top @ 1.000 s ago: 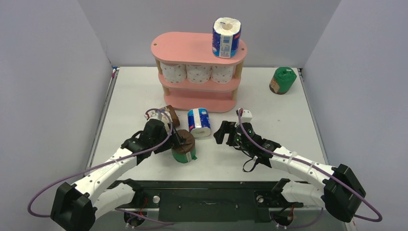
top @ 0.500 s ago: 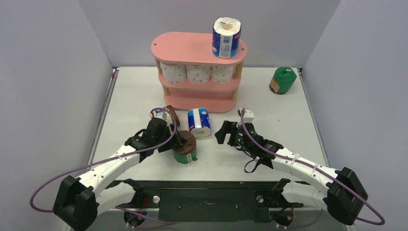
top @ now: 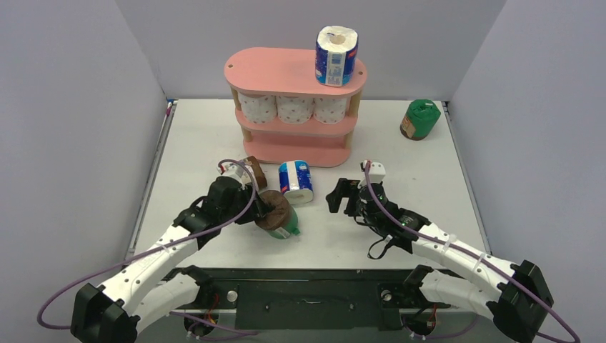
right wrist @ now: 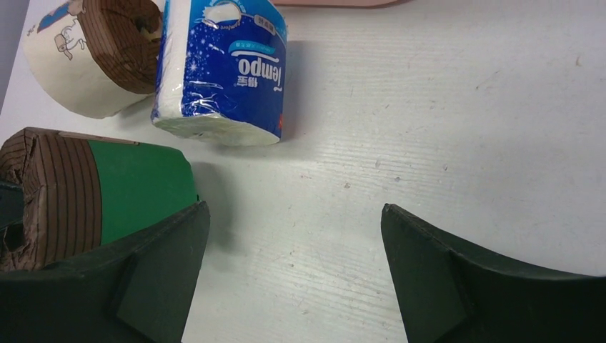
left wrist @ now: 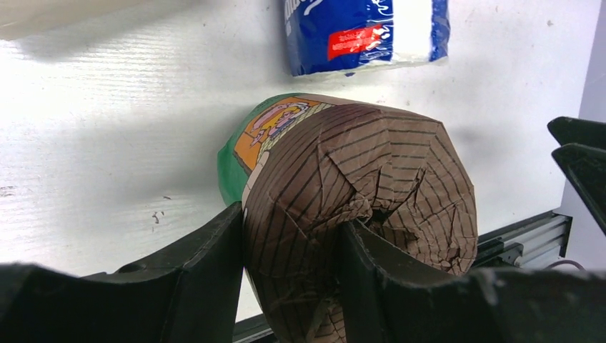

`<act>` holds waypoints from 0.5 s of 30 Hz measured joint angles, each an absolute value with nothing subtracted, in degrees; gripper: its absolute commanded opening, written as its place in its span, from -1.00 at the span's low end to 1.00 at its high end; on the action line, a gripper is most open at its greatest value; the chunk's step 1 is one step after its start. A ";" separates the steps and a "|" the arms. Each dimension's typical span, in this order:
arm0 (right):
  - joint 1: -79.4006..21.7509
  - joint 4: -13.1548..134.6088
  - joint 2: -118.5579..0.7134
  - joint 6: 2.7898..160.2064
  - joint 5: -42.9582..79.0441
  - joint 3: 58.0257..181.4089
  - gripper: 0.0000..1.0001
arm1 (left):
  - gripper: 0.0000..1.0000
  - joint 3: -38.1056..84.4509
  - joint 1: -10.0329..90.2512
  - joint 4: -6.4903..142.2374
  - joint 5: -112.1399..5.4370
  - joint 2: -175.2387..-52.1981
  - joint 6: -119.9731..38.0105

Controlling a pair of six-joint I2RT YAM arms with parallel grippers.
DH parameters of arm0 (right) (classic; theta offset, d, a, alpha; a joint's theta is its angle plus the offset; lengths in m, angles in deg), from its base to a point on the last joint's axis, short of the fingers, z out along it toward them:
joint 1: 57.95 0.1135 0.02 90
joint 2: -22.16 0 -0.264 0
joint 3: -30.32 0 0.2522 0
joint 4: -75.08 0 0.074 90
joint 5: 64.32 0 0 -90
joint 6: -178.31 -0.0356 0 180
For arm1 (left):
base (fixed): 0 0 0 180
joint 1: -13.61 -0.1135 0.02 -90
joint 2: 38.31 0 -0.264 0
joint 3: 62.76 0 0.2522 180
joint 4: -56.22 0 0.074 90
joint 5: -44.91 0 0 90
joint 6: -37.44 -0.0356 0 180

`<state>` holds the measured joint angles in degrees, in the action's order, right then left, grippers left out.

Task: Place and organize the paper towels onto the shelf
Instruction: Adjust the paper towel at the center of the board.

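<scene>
Left hand [left wrist: 289, 229] closed on green-and-brown wrapped paper towel roll [left wrist: 357, 179]
Roll tipped, ready for the pink shelf [top: 271, 71]; right hand [right wrist: 293, 211] gaped empty.

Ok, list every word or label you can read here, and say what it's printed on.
"Tempo": on the blue-and-white roll, right wrist view.
Small characters above it and fine print below: too small to read.
Red patch on that roll, left wrist view: blurred.
Orange label on the green-and-brown roll: no legible words.
Blue roll on the shelf, far green roll: print too small.
</scene>
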<state>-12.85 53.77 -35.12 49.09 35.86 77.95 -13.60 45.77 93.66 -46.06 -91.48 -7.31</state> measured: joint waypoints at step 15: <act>-15.41 54.47 -22.62 50.10 36.75 77.84 0.78 | -0.37 -13.88 34.47 83.50 -61.21 -75.55 -0.90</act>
